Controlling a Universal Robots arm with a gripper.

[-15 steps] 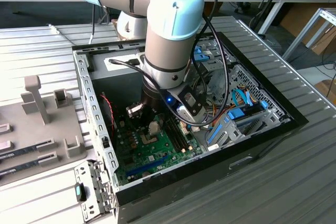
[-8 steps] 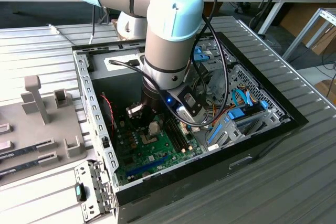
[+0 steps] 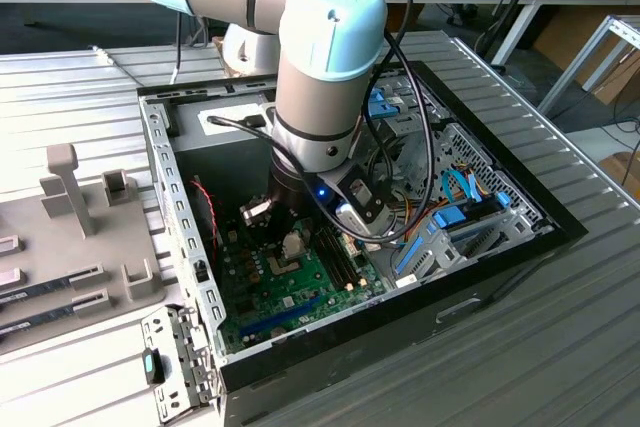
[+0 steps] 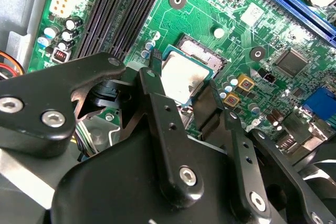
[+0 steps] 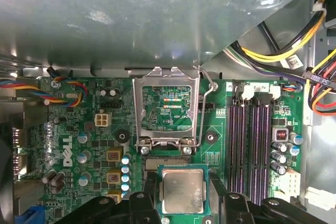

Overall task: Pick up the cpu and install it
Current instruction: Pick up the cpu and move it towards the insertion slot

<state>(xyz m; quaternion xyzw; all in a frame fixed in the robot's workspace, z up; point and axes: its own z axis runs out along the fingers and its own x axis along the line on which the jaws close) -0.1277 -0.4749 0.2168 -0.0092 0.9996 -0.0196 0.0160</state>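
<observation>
A robot arm (image 3: 330, 67) reaches down into one open black computer case (image 3: 480, 277) lying flat on a grey ribbed bench (image 3: 560, 347), near the centre of the exterior view. Its hand (image 3: 290, 232) hangs low over the green motherboard (image 3: 290, 292) inside the case.

In both wrist views the hand's two black fingers (image 5: 150, 192) are drawn in narrow, one against each of two opposite edges of the single cpu (image 5: 182, 190), holding it. The cpu is a small silver-grey square with a thin green rim. It is held level in the air above the one processor socket (image 5: 168, 163), hiding most of it, with a strip of the socket's contact field showing just beyond one edge. The chip is not yet seated.

Just past the socket, one metal retention frame (image 5: 139, 108) is swung open, with one wire lever (image 5: 202, 106) beside it. Four long dark memory slots (image 5: 249, 150) run side by side near the socket.

At the exterior view's left, a grey tray (image 3: 110, 247) on the bench carries at least two long memory sticks (image 3: 55, 284).
</observation>
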